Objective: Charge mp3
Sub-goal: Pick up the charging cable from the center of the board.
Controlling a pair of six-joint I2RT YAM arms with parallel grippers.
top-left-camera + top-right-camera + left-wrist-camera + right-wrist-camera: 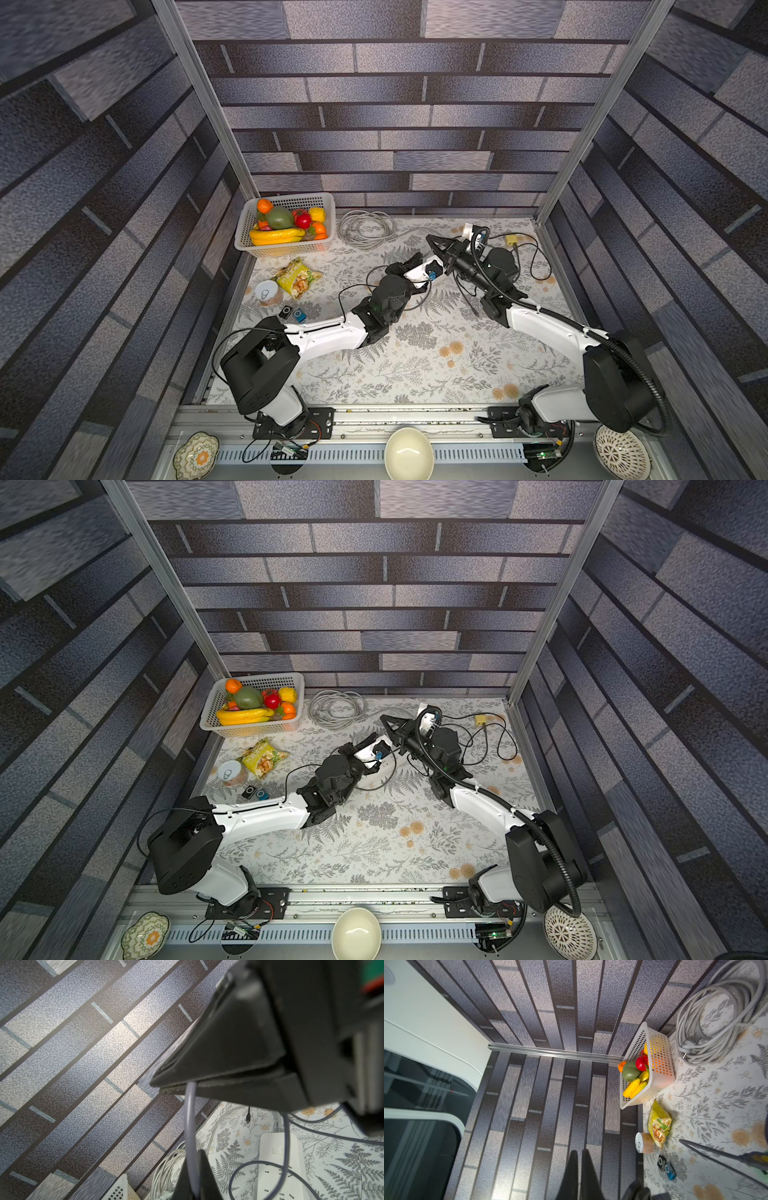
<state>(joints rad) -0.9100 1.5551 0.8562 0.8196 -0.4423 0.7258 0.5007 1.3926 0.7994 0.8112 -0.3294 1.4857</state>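
Far to the left, against the back wall, a white slotted basket (282, 249) stood heaped with toy fruit, a yellow banana (276, 236) lying across the front. Nearer me on the flowered surface (415, 365) lay a yellow snack packet (297, 277) with a pull-tab can (268, 291) just beside it. Just in front of the can sat the black mp3 player (285, 312) and the blue mp3 player (300, 316), side by side on the surface near its left edge, well apart from both arms.

To the right of the basket, a coil of thick grey cable (365, 228) rested by the back wall.

Past the coil, the left end effector (409, 262) reached toward the back of the surface. From its wrist camera, a thin dark cable (190, 1118) ran down to between its two fingertips. I could not tell whether that end effector was clamped or slack.

Just beside it, the right end effector (432, 240) pointed leftward, its jaws clenched together. The thin dark cable came out from the seam between them. Below the two lay a white power strip (278, 1167), with a loop of the cable crossing it and a small black plug (248, 1119) visible beyond.

Farther right, more loops of black cable wandered over the surface, and a small yellow block (511, 239) sat near the back right corner.
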